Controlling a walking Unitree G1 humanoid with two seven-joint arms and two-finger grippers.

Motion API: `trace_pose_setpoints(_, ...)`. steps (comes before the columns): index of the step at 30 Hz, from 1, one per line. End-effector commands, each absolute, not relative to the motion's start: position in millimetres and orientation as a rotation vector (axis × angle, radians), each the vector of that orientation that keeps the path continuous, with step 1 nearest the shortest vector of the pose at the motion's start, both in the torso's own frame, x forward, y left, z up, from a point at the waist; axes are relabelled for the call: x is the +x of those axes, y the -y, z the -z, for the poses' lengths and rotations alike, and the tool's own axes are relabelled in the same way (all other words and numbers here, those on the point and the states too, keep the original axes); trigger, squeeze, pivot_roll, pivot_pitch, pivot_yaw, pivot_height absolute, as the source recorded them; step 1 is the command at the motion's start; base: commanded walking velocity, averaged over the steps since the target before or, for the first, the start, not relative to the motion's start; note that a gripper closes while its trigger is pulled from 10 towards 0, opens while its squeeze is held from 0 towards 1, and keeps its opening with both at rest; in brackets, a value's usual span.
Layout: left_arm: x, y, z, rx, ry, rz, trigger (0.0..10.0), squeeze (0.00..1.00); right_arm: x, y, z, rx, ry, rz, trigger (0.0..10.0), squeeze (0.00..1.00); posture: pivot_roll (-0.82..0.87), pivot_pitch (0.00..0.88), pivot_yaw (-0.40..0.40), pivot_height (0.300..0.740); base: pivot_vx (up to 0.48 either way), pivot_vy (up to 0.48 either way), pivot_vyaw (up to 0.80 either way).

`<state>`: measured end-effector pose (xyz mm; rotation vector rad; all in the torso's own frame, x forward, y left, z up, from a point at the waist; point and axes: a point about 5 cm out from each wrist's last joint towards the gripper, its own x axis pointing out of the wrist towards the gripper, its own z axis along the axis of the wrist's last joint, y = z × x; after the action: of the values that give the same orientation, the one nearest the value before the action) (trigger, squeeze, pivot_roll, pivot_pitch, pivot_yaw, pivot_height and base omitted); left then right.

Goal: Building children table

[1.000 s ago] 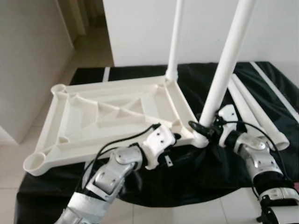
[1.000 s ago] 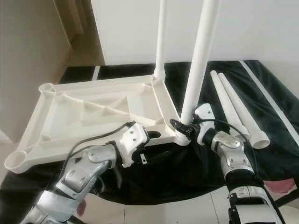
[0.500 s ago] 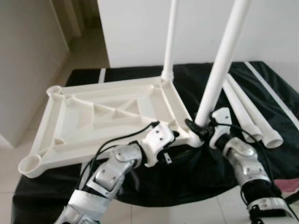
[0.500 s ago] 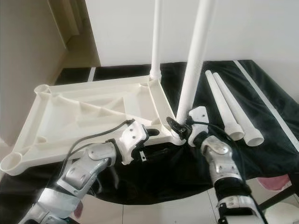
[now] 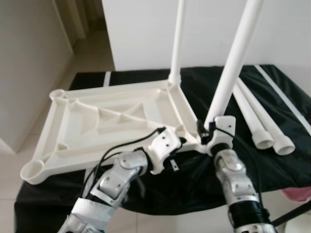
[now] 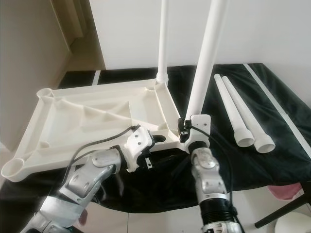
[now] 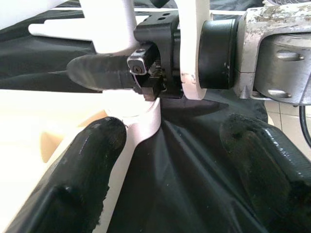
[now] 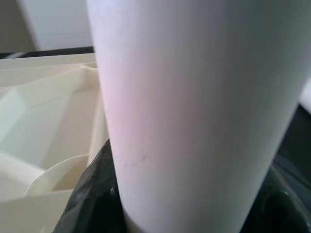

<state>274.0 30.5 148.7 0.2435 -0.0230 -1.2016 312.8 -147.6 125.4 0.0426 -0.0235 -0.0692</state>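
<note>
Right claw (image 5: 206, 133) clamps upright leg (image 5: 232, 65); left claw (image 5: 181, 141) spread beside tabletop (image 5: 112, 121).

upright legs (image 5: 232, 58) block right, tabletop (image 5: 92, 126) centre open

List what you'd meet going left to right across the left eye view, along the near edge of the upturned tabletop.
Empty corner socket → left claw → right claw on the near standing leg → two loose legs lying on the black cloth.
</note>
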Motion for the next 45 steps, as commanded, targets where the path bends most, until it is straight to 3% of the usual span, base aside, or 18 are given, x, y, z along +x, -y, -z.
trace_pose_setpoints(1, 273, -33, -148, 0.222, 0.016, 1.217, 10.0, 0.00, 305, 148, -109, 0.108, -0.070, 0.137, 10.0, 0.00, -0.09, 0.000, 0.035, 0.740, 0.000, 0.000, 0.00)
trace_pose_setpoints(12, 272, -33, -148, 0.234, 0.011, 1.233, 10.0, 0.00, 304, 147, -123, 0.101, -0.012, 0.072, 10.0, 0.00, -0.10, 0.000, 0.043, 0.740, 0.000, 0.000, 0.00)
trace_pose_setpoints(13, 272, -33, -147, 0.231, 0.008, 1.232, 10.0, 0.00, 303, 151, -124, 0.089, -0.007, 0.073, 10.0, 0.94, -0.10, 0.000, 0.046, 0.740, 0.000, 0.000, 0.00)
trace_pose_setpoints(14, 271, -33, -146, 0.229, 0.005, 1.231, 10.0, 0.00, 304, 154, -127, 0.084, 0.003, 0.055, 10.0, 1.00, -0.10, 0.000, 0.045, 0.740, 0.000, 0.000, 0.00)
trace_pose_setpoints(33, 273, -36, -148, 0.232, 0.019, 1.204, 10.0, 0.00, 296, 172, -147, -0.049, 0.080, -0.363, 10.0, 1.00, -0.09, 0.000, 0.046, 0.740, 0.000, 0.000, 0.00)
trace_pose_setpoints(34, 273, -37, -147, 0.238, 0.015, 1.202, 10.0, 0.00, 297, 175, -146, -0.057, 0.074, -0.378, 10.0, 0.70, -0.09, 0.000, 0.045, 0.740, 0.000, 0.000, 0.00)
trace_pose_setpoints(35, 273, -37, -147, 0.243, 0.012, 1.201, 10.0, 0.00, 298, 178, -146, -0.061, 0.070, -0.392, 10.0, 0.00, -0.09, 0.000, 0.045, 0.740, 0.000, 0.000, 0.00)
trace_pose_setpoints(45, 273, -36, -147, 0.248, 0.011, 1.204, 10.0, 0.00, 312, 192, -144, -0.105, 0.048, -0.550, 10.0, 0.00, -0.08, 0.000, 0.054, 0.740, 0.000, 0.000, 0.00)
